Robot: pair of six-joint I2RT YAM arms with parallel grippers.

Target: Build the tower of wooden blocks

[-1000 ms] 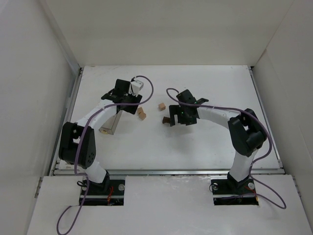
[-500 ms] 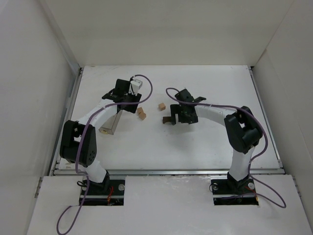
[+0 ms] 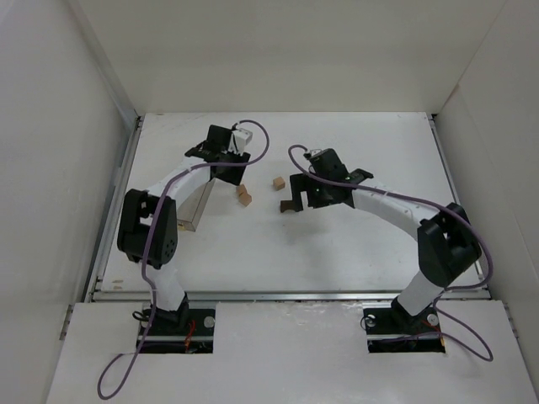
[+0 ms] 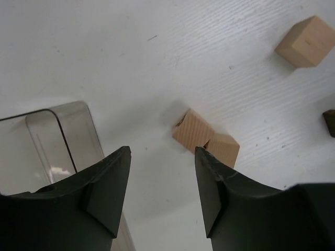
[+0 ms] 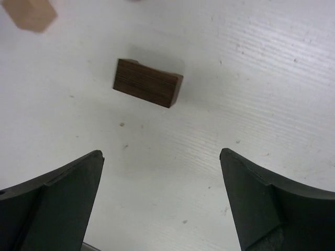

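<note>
Two tan cubes (image 4: pixel 193 129) lie touching each other on the white table, just ahead of my left gripper's right finger (image 4: pixel 220 193); they also show in the top view (image 3: pixel 243 195). A third tan cube (image 3: pixel 277 182) lies apart, also in the left wrist view (image 4: pixel 305 35) and the right wrist view (image 5: pixel 29 13). The dark brown arch piece (image 5: pixel 148 82) lies flat ahead of my right gripper (image 5: pixel 161 153), which is open wide and empty above bare table. In the top view the arch (image 3: pixel 289 205) sits left of the right gripper (image 3: pixel 305 199). My left gripper (image 4: pixel 162 152) is open and empty (image 3: pixel 229 178).
A long clear plastic box (image 3: pixel 195 206) lies left of the tan cubes, under my left arm; its end shows beside the left finger (image 4: pixel 57 136). White walls close in the table (image 3: pixel 354 244) on three sides.
The left arm's elbow has swung inward and its wrist has shifted a little right. The right arm's elbow has swung out to the right. The blocks have not moved.
</note>
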